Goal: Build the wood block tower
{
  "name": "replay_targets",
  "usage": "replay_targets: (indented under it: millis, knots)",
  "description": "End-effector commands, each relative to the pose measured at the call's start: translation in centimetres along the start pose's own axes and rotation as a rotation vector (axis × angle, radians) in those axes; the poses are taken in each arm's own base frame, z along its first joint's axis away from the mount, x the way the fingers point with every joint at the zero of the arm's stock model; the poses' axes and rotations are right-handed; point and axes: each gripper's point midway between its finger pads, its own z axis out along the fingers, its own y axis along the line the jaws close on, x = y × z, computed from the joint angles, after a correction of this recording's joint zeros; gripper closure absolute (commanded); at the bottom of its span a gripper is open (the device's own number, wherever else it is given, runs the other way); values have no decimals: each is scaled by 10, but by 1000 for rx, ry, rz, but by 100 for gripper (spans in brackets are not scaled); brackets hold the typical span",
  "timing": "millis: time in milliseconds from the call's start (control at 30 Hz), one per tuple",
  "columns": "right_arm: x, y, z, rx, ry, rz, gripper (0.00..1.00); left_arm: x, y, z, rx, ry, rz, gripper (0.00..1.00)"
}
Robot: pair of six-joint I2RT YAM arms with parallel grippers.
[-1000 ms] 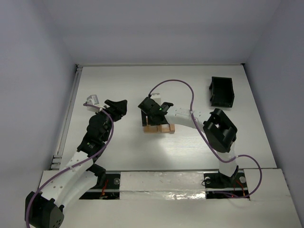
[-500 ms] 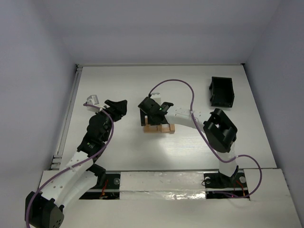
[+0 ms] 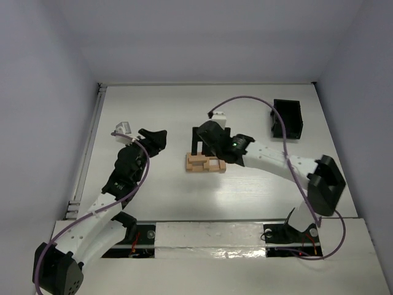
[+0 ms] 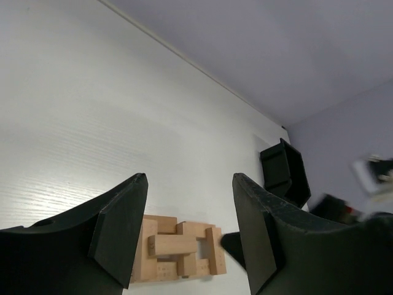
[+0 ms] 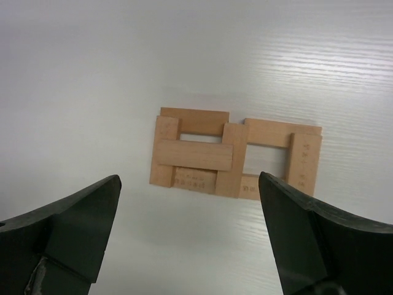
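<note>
— Where does the tower stand?

— The wood block tower [image 3: 206, 163] lies low in the middle of the tabletop [image 3: 153, 104], only a couple of crossed layers. My right claw [image 5: 188, 178] hangs right above it, spread wide and empty. My left claw [image 4: 190, 178] hovers off to its left, half open, holding nothing.

— How will the blocks handle?

— Light, stiff and smooth, I judge, so a nudge could shift the loose stack. I'd pinch a single block across its long sides, near the middle, and set it down gently.
</note>
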Motion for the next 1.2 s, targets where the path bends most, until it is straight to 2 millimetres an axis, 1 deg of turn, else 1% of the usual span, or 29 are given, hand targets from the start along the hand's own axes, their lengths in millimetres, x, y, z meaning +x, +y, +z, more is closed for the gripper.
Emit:
replay_targets:
  millis: [0,33,67,100,133,167,200,233,267,300,333,367,400,433,467,500,533,567,600,633,700,800,967,1033,1100,1167]
  knots:
    - [-34,-4,-33,-69,-180,98,0,-4,-17,3,60,4,8,45]
    - [-53,-12,-58,-89,-254,146,0,0,-16,3,53,24,14,45]
    - [-57,-19,-68,-96,-289,167,0,0,-17,3,55,31,15,44]
    - [-49,-31,-69,-90,-306,175,0,2,-17,3,55,39,15,44]
    - [-62,-40,-92,-115,-368,215,0,4,-18,2,61,52,15,43]
    - [-64,-46,-101,-123,-394,227,0,8,-16,1,61,61,7,43]
    - [-55,-56,-100,-121,-399,228,0,7,-18,-2,78,58,-1,43]
    - [-55,-62,-105,-120,-418,237,0,8,-21,-5,99,63,-8,43]
    - [-59,-69,-119,-141,-449,268,0,14,-16,-7,97,75,-7,42]
    - [-58,-73,-122,-148,-463,279,0,12,-17,-11,109,66,-15,42]
    - [-46,-82,-117,-131,-455,273,0,14,-15,-13,105,74,-13,42]
    - [-47,-87,-125,-148,-475,297,0,16,-11,-16,100,79,-10,42]
    - [-45,-91,-126,-148,-484,309,0,13,-12,-20,109,70,-4,42]
    - [-33,-100,-120,-131,-478,303,0,15,-10,-23,104,79,6,43]
    - [-31,-104,-121,-131,-485,317,0,17,-9,-26,110,84,17,44]
    - [-32,-108,-127,-145,-506,345,0,11,-13,-33,140,67,24,44]
    - [-29,-112,-127,-147,-513,360,0,12,-15,-37,158,71,42,44]
    - [-16,-118,-119,-139,-500,364,0,13,-14,-40,166,72,47,44]
    - [-17,-120,-124,-160,-518,389,0,8,-17,-45,184,56,46,44]
    - [-14,-123,-122,-157,-521,397,0,10,-13,-47,168,65,51,44]
    - [-2,-128,-116,-152,-510,401,0,6,-13,-49,159,60,55,44]
    - [3,-127,-114,-169,-497,399,0,9,-9,-45,131,77,57,46]
    - [12,-117,-110,-225,-459,386,0,18,-13,-40,154,105,27,50]
    - [15,-117,-109,-228,-452,381,0,19,-17,-40,169,111,21,51]
    - [16,-122,-111,-213,-454,385,0,18,-18,-40,168,112,22,51]
    - [13,-124,-116,-218,-468,392,0,16,-17,-40,159,113,31,50]
